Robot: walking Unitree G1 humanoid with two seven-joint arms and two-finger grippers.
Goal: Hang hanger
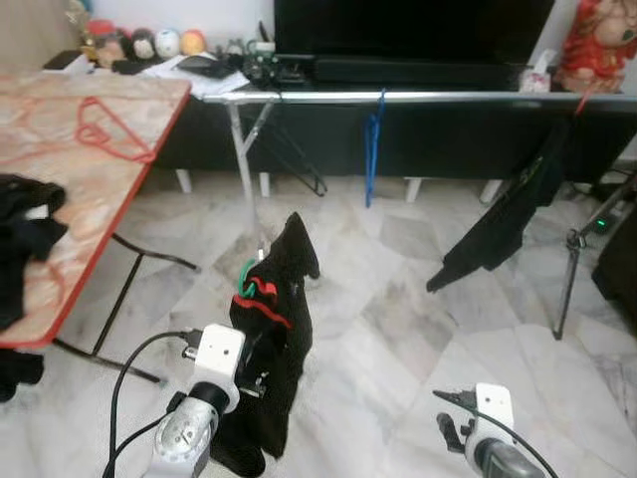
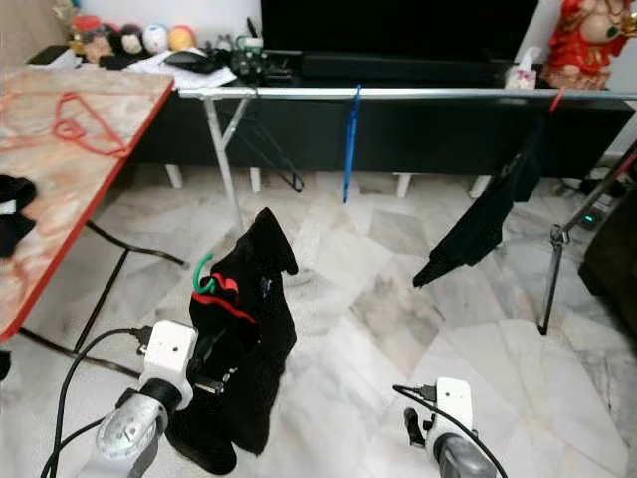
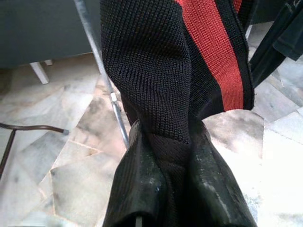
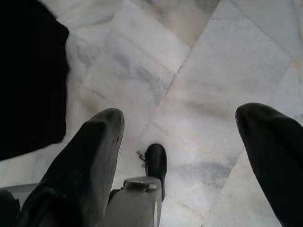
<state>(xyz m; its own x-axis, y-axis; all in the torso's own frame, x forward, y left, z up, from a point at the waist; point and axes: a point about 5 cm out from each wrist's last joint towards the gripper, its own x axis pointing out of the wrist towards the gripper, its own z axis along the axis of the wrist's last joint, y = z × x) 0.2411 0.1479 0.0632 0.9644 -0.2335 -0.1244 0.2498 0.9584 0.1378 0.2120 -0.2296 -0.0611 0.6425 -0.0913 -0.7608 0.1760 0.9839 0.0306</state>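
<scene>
A black knitted garment with a red stripe hangs on a green hanger, low above the floor in front of me. My left gripper is shut on the fabric, the cloth pinched between its fingers. The silver rack rail runs across the back, well above and beyond the garment. On it hang a blue hanger and a black garment on a red hanger. My right gripper is low on the right, open over bare marble floor.
A red-edged table on the left carries a red hanger and dark clothes. The rack's leg stands just behind the held garment. A stand pole is at the right. A dark TV cabinet lies behind the rail.
</scene>
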